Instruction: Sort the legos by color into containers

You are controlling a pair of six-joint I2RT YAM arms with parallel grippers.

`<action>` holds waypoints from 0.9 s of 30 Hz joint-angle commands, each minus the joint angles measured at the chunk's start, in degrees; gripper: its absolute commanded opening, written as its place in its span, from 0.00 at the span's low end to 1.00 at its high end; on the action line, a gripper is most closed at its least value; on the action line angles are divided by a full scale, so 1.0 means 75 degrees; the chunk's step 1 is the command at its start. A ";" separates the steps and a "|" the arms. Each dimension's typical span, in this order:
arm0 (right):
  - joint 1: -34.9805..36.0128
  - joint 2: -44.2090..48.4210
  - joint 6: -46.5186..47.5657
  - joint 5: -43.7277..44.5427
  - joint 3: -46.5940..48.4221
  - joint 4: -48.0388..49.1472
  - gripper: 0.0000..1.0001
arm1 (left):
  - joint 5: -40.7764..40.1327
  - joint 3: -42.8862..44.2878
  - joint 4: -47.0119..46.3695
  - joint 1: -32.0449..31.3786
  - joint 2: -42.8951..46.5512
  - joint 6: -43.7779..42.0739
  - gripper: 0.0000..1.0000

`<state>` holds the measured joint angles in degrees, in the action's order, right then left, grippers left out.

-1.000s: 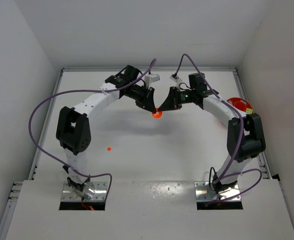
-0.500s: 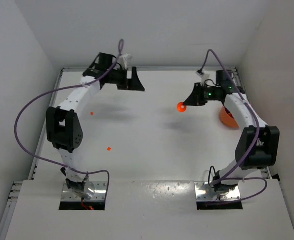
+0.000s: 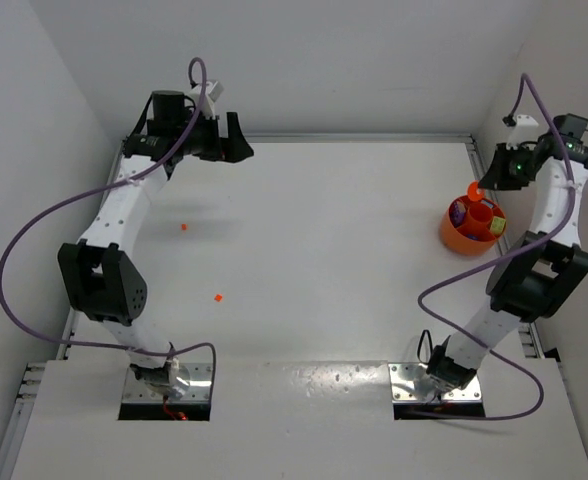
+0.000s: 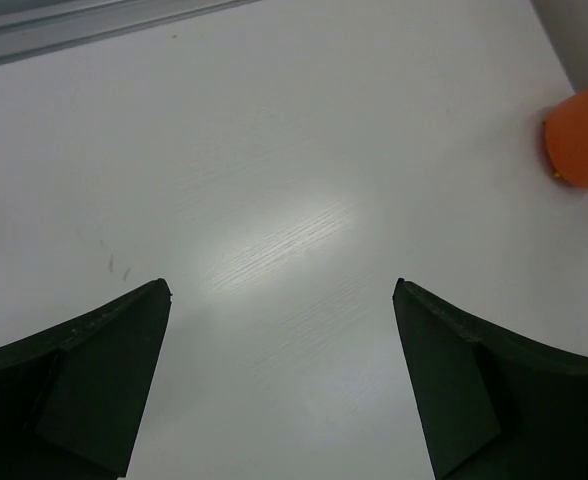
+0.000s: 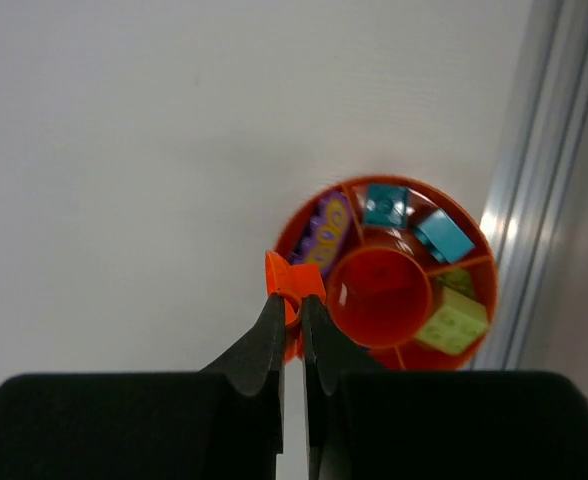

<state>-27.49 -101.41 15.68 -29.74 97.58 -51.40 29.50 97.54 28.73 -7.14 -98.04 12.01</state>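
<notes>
Top view: the right hand (image 3: 482, 186), at the table's (image 3: 324, 250) 3 o'clock, is clamped on an orange piece (image 3: 475, 191) just above the bowl (image 3: 459, 241). The left hand (image 3: 238, 140) is at 11 o'clock, fingers apart and empty. A red lego (image 3: 184, 227) and a second lego (image 3: 218, 297) lie loose toward 9 o'clock.

Left wrist view: fingers (image 4: 74, 390) wide over bare table. The bowl (image 4: 579, 140) is at 2 o'clock, well apart.

Right wrist view: the fingers (image 5: 259, 355) pinch the orange piece (image 5: 294, 278); brick or cup, cannot tell. It hangs over the bowl's (image 5: 394, 181) 9 o'clock rim, beside the purple brick (image 5: 326, 232). Judgement: shift toward 3 o'clock, over the orange centre well (image 5: 379, 290), then lower and release. Releasing here risks a bounce off the rim.
</notes>
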 commanded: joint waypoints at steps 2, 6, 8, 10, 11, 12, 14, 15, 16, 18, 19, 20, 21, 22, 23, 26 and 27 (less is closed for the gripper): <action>-0.0319 -0.0272 0.1037 0.0636 0.0396 -0.0823 0.00 | -0.1143 -0.0442 -0.0057 0.0119 0.0860 -0.0522 1.00; -0.0472 -0.0413 0.1202 0.0707 0.0244 -0.0975 0.00 | -0.1214 -0.0676 0.0247 0.0271 0.1153 -0.1015 1.00; -0.0553 -0.0413 0.1202 0.0777 0.0056 -0.0824 0.00 | -0.1214 -0.0863 0.0247 0.0342 0.1224 -0.1015 1.00; -0.0554 -0.0413 0.1063 0.0777 -0.0049 -0.0554 0.00 | -0.1121 -0.0945 0.0318 0.0494 0.1224 -0.1015 1.00; -0.0554 -0.0413 0.0969 0.0777 -0.0166 -0.0461 0.00 | -0.1027 -0.1062 0.0318 0.0494 0.1224 -0.1015 1.00; -0.0554 -0.0413 0.0898 0.0893 -0.0283 -0.0378 0.00 | -0.1027 -0.1063 0.0318 0.0494 0.1305 -0.1015 1.00; -0.0554 -0.0413 0.0723 0.0987 -0.0447 -0.0098 0.00 | -0.1027 -0.1250 0.0318 0.0565 0.1376 -0.0945 1.00; -0.0554 -0.0343 0.0652 0.1127 -0.0657 0.0194 0.00 | -0.1027 -0.1251 0.0318 0.0565 0.1377 -0.0945 1.00; -0.0554 -0.0343 0.0582 0.1222 -0.0775 0.0347 0.00 | -0.1027 -0.1332 0.0318 0.0565 0.1458 -0.0945 1.00; -0.0484 -0.0168 0.0581 0.1491 -0.1068 0.0733 0.06 | -0.1120 -0.1415 0.0318 0.0565 0.1459 -0.0945 1.00; -0.0414 -0.0167 0.0581 0.1655 -0.1162 0.0863 0.08 | -0.1236 -0.1496 0.0318 0.0565 0.1459 -0.0945 1.00; -0.0413 -0.0086 0.0581 0.1656 -0.1337 0.1015 0.10 | -0.1342 -0.1613 0.0318 0.0565 0.1459 -0.0945 1.00; -0.0413 -0.0004 0.0488 0.1726 -0.1420 0.1295 0.11 | -0.1343 -0.1614 0.0318 0.0646 0.1528 -0.0876 1.00; -0.0413 -0.0003 0.0487 0.1727 -0.1421 0.1298 0.13 | -0.1343 -0.1730 0.0318 0.0647 0.1529 -0.0875 1.00; -0.0413 -0.0003 0.0487 0.1727 -0.1421 0.1391 0.13 | -0.1343 -0.1801 0.0318 0.0647 0.1610 -0.0875 1.00; -0.0413 -0.0003 0.0417 0.1727 -0.1421 0.1509 0.13 | -0.1413 -0.2140 0.0387 0.0729 0.1693 -0.0875 1.00; -0.0413 0.0067 0.0417 0.1727 -0.1421 0.1637 0.08 | -0.1413 -0.2142 0.0388 0.0810 0.1763 -0.0875 1.00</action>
<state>-30.48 -103.50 19.18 -19.44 87.00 -45.17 19.77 82.17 31.79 -2.70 -87.94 5.15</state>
